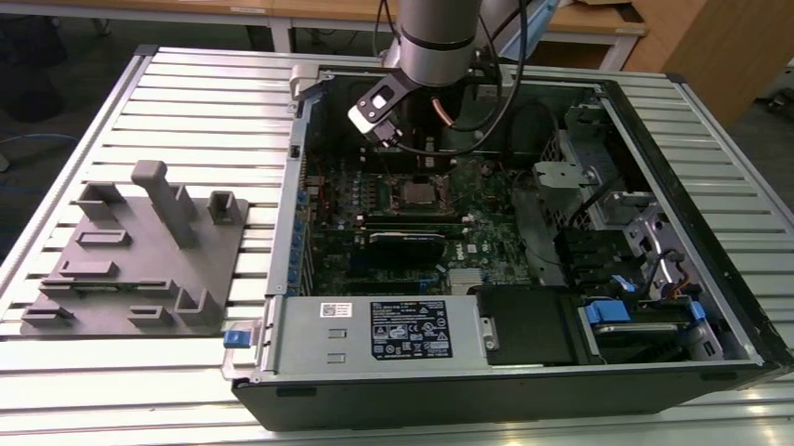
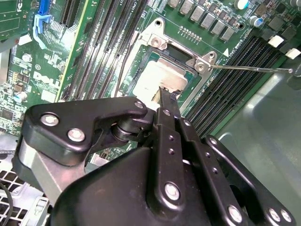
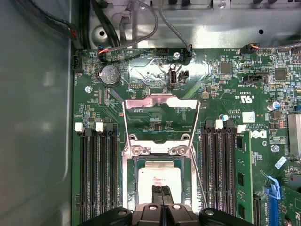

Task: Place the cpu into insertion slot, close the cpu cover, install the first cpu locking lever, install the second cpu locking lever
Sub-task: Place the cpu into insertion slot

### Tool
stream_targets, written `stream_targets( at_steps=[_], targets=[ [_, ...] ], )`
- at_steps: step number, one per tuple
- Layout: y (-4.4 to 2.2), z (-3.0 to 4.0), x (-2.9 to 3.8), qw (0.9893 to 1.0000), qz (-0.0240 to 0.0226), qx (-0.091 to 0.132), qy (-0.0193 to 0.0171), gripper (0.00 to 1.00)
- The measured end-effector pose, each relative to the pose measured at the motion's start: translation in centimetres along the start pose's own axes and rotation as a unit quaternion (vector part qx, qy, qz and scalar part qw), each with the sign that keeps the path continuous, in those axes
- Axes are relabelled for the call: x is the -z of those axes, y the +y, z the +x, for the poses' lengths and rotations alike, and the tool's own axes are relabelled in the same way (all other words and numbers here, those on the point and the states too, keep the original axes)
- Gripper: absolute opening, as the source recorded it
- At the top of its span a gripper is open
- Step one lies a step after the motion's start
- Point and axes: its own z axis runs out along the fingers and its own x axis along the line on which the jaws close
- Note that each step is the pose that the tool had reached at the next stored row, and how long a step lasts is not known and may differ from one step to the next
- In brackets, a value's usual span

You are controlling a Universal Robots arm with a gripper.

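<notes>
CPU seated, cover open, fingers closed over it

In the exterior view the arm [image 1: 434, 37] is lowered into the open computer case [image 1: 496, 398] on the slatted surface [image 1: 199, 102], above the insertion slot [image 1: 416, 192]. In the second wrist view the fingers [image 2: 168, 117] are pressed together and empty, tip at the edge of the cpu [image 2: 157, 77], which is lodged in the slot. In the first wrist view the cpu cover [image 3: 160, 100] is swung up, so the chip is left exposed.

Cpu [image 3: 160, 178]: small flat square chip with a pale silver-grey metal top, lying level in the slot.
Insertion slot [image 2: 178, 54]: square black-rimmed socket on green circuit board.
Cpu cover [image 3: 161, 100]: thin silver metal frame plate with a large window, swung up open.
Locking lever [image 2: 249, 68]: thin wire rod, unlatched, angled away from the socket.
</notes>
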Motion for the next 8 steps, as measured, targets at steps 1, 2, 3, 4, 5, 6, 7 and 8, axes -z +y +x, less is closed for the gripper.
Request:
stream_targets(
  at_steps=[1,2,3,4,5,6,7,8],
  targets=[
    [0.01,0.0,0.0,1.0,0.0008,0.0,0.0,0.1],
    [0.03,0.0,0.0,1.0,0.0062,0.0,-0.0003,0.1],
    [0.04,0.0,0.0,0.9999,0.0115,0.0,-0.0005,0.1],
    [0.03,0.0,0.01,0.9999,0.0124,0.0,-0.0006,0.1],
    [0.03,0.0,0.01,0.9999,0.0126,0.0,-0.0006,0.1],
    [0.03,0.0,0.0,0.9999,0.0127,0.0,-0.0005,0.1],
    [0.03,0.0,0.0,0.9999,0.0128,0.0,-0.0004,0.1],
    [0.05,0.0,-0.01,0.9999,0.0128,0.0,-0.0004,0.1]
  ],
)
